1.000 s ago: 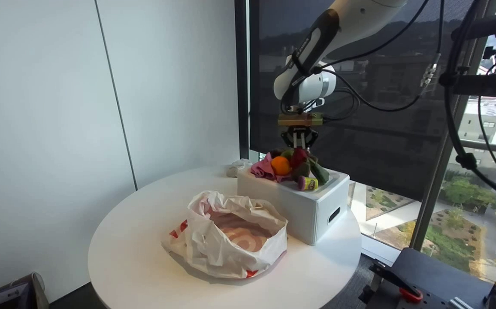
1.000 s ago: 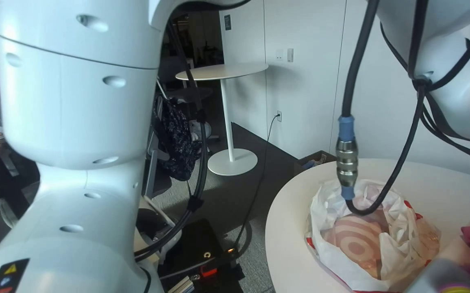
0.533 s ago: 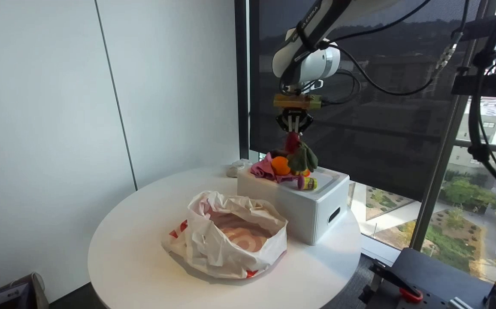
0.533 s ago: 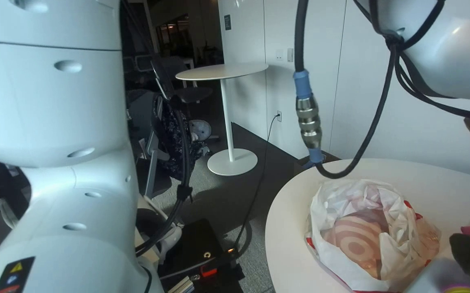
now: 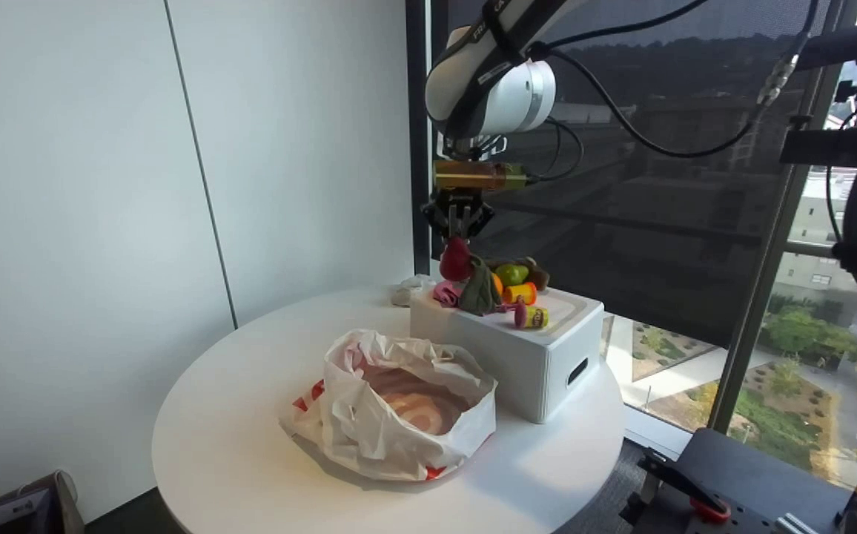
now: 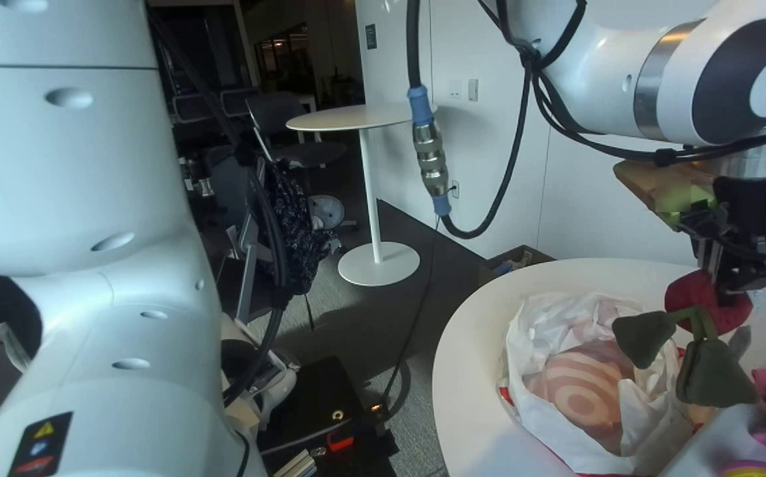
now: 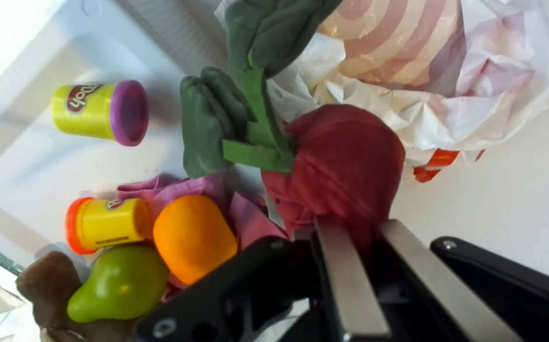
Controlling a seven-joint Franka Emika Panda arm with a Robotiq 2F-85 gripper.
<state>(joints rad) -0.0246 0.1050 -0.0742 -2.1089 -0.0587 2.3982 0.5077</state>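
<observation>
In an exterior view, your vegetable (image 5: 455, 261) is left of the tubs (image 5: 533, 317) (they're on the box (image 5: 506, 363) behind the bag (image 5: 391, 426)).

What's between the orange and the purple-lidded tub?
In the wrist view, pink cloth by the orange, then the white box top to the tub.

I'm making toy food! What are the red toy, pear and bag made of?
Red toy: probably cloth, matte, with soft folds.
Pear: maybe hard plastic, glossy, with a bright glint.
Bag: likely thin plastic, slightly shiny and sharply crinkled, though it could be paper.
</observation>
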